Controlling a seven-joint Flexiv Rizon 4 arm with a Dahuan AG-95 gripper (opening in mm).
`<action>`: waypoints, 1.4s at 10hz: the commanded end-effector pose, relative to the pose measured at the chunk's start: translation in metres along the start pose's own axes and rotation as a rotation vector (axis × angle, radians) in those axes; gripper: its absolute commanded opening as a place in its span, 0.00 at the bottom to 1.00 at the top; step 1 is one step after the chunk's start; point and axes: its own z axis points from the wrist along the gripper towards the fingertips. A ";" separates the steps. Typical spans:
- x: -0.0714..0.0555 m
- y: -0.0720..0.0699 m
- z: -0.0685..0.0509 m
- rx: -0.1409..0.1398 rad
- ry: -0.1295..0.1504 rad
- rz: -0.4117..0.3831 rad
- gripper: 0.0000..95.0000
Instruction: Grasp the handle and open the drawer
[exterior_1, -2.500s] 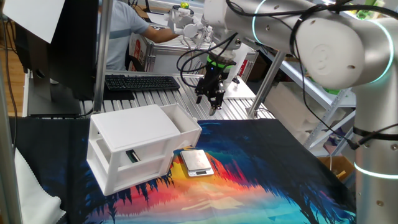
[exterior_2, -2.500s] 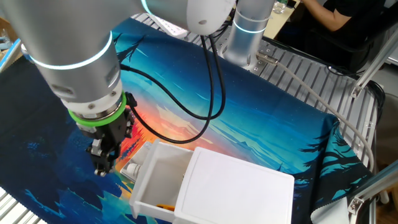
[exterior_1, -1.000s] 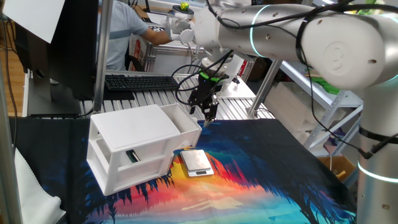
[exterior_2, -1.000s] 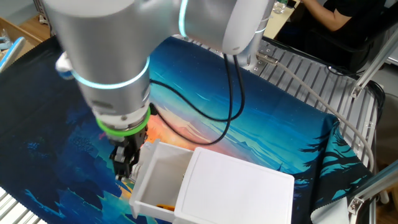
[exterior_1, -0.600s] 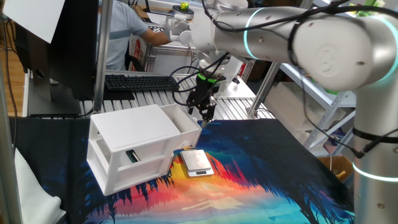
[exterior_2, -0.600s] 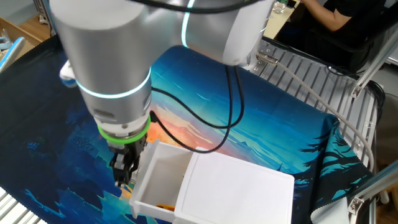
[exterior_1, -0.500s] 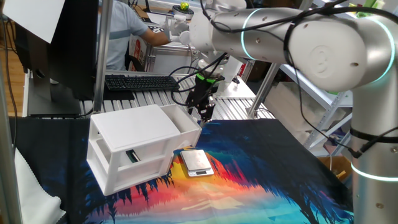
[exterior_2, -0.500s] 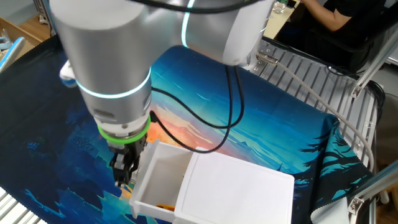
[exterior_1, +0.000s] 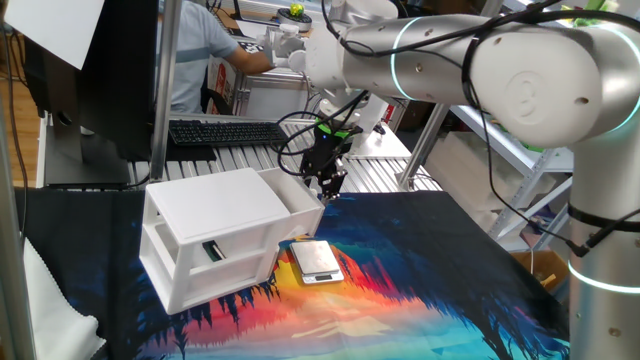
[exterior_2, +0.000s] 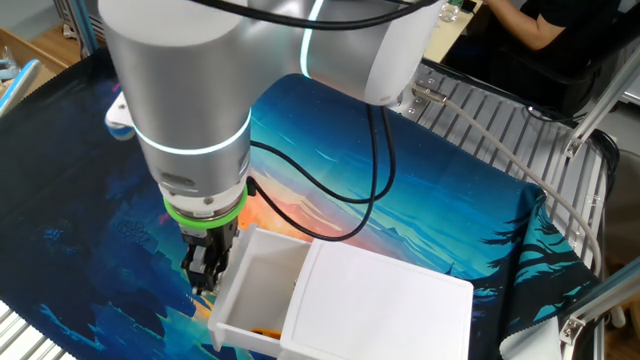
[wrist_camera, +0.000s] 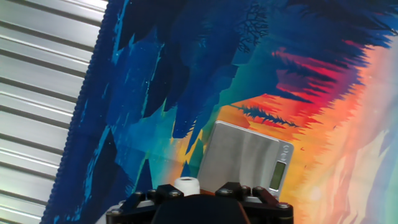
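Pincer: black two-finger gripper (exterior_1: 329, 190), pointing straight down at the front edge of the pulled-out upper tray; also seen from the other side (exterior_2: 203, 283). Fingers partly apart, straddling the nub; whether they press on it cannot be told.
Handle: small white plastic nub (wrist_camera: 186, 185) on the tray's front panel, seen in the hand view between the dark finger bases at the bottom edge. In both fixed views the fingers hide it.
Drawer: white plastic open-topped rectangular tray (exterior_2: 257, 285), upper tier of the cabinet, standing part way out of the shell; in the one fixed view its rim (exterior_1: 296, 193) projects toward the gripper.
Cabinet: small white two-tier plastic shell (exterior_1: 215, 205) on the cloth, flat top (exterior_2: 385, 300); lower tier shut, with a dark slot on its front.
Scale: flat silver rectangular scale with a small display (wrist_camera: 245, 155), lying on the cloth just in front of the cabinet (exterior_1: 316, 260), below the gripper.
Cloth: blue, orange and red printed mat (exterior_1: 420, 290) covering the table.
Arm: large silver robot arm with a glowing teal ring (exterior_2: 190, 90), green collar above the gripper.
Surroundings: ribbed metal tabletop (wrist_camera: 43, 93) beyond the mat's edge; black keyboard (exterior_1: 228, 132) behind the cabinet.
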 end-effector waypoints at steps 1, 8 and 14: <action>0.001 0.000 0.001 0.000 -0.013 -0.006 0.60; 0.001 0.000 0.001 -0.007 -0.018 0.007 0.60; 0.001 0.000 0.002 -0.017 -0.034 0.011 0.00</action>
